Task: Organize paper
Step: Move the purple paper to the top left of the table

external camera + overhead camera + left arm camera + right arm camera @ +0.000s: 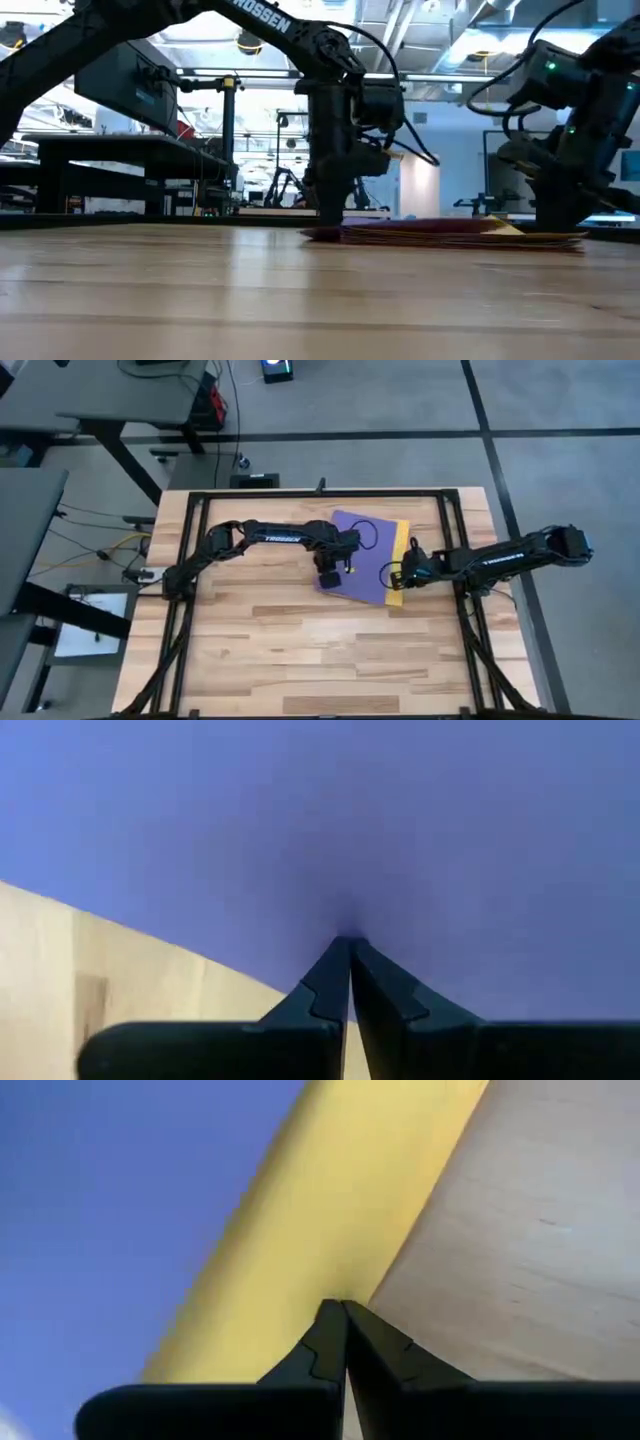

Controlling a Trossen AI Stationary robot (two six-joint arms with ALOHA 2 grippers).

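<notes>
The paper lies as a flat stack at the table's middle. A purple sheet (365, 555) is on top, and a yellow sheet (401, 545) shows as a strip along its right side. The low view shows the stack's edge (450, 236) with reddish layers. My left gripper (330, 580) is shut, pointing down at the purple sheet's near-left part. My right gripper (393, 574) is shut at the yellow strip near the stack's near-right corner. My left gripper presses its shut fingertips down on the purple sheet (350, 920), a little in from its near-left edge, coming from above. The sheet lies flat on the stack. My right gripper sets its shut fingertips on the yellow sheet's right edge strip (330, 1280), right beside the bare wood, slanting down from the right. The yellow sheet lies flat.
A black frame (300, 494) runs around the wooden table top (300, 640). The near half of the table is bare wood. Beyond the table stand grey desks (110, 400) and cables on the floor.
</notes>
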